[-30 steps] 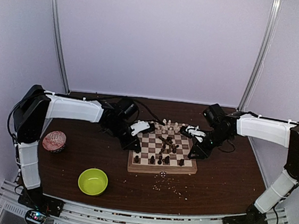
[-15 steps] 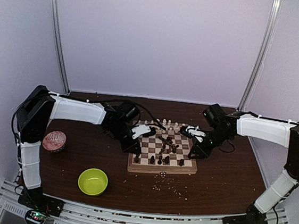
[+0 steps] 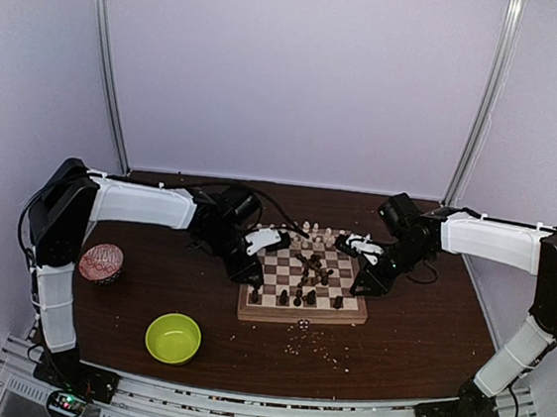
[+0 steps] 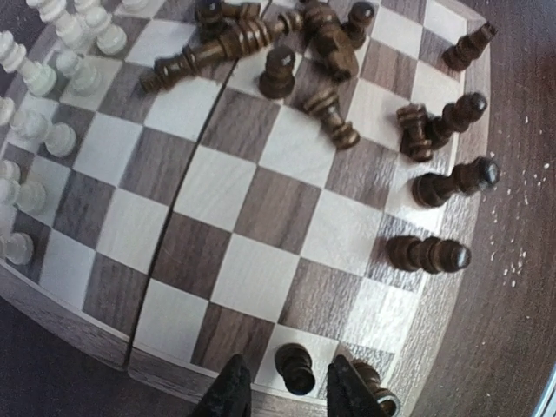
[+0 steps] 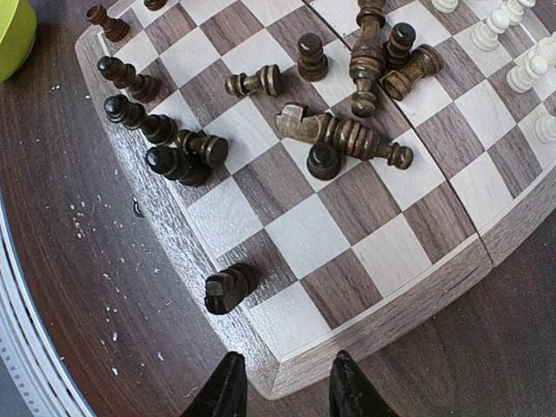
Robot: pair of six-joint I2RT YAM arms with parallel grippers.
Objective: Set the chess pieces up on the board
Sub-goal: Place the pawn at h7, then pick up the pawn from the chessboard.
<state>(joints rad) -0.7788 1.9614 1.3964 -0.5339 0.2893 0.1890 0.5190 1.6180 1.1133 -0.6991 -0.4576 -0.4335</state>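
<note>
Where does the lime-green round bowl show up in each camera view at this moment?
Top external: lime-green round bowl at lower left, nearer the arm bases than the checked wooden chessboard.
Left wrist: not in it.
Right wrist: only a sliver at the top left corner.
Shared landmark: the chessboard, with toppled dark brown wooden chess pieces on it.

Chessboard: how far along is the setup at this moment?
Done: the cream pieces stand upright along one side of the board. In hand: the left gripper is open around a standing dark pawn at the board's edge; the right gripper is open and empty. Left: the toppled dark pieces mid-board need standing on their squares.
</note>
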